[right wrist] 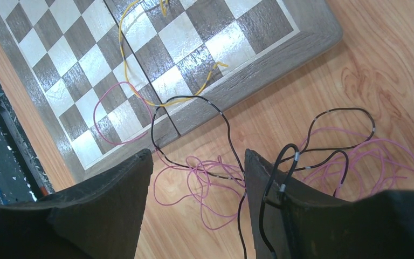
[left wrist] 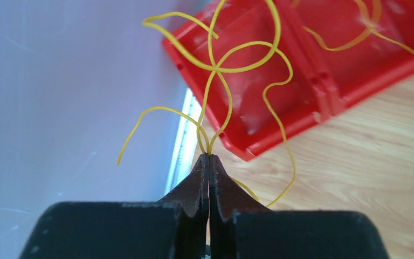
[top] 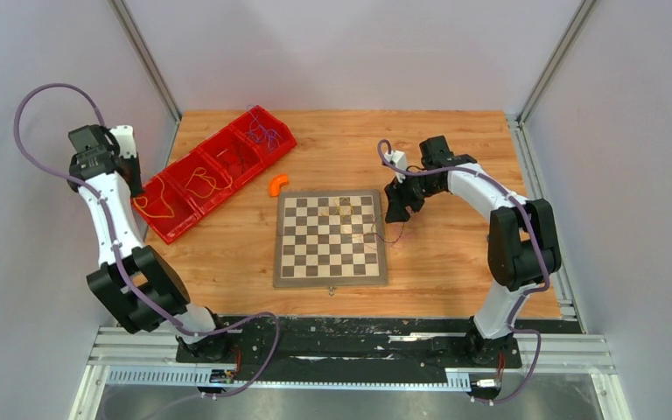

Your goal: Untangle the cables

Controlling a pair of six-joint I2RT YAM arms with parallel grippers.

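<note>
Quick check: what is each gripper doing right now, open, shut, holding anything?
Left gripper: shut on a yellow cable.
Right gripper: open, nothing clamped; a black cable drapes over one finger.

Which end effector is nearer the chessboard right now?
Right. The right end effector hangs open at the right edge of the chessboard; the left end effector is away by the red tray, shut on a yellow cable.

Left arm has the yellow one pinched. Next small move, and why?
Probably nudge the left gripper further over the red bin: it is shut on the yellow cable, and one loose end hangs outside the bin's rim.
</note>
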